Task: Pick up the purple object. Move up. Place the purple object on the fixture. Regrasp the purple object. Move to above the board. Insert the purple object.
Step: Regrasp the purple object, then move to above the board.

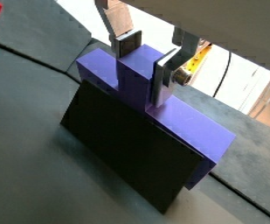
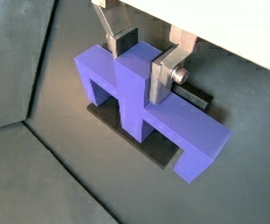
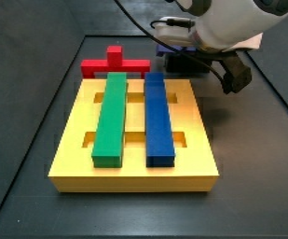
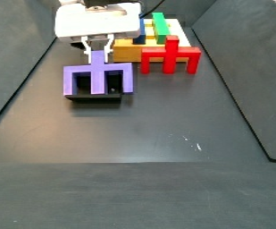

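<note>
The purple object [image 1: 183, 122] [image 2: 190, 131] rests upright on the black fixture [image 1: 125, 149] [image 4: 98, 98], its crossbar across the top and its stem pointing up. My gripper [image 1: 148, 61] [image 2: 143, 57] [image 4: 101, 55] stands over it, shut on the stem, with one silver finger [image 2: 162, 74] flat against each side. The yellow board [image 3: 72, 140] carries a green bar [image 3: 111, 112] and a blue bar [image 3: 158, 117]. In that side view my arm hides part of the purple object.
A red cross-shaped block [image 3: 113, 63] [image 4: 170, 58] lies against the board's far end, close to the fixture. The arm's white wrist [image 3: 233, 23] hangs above that corner. Raised dark walls border the grey floor [image 4: 140, 152].
</note>
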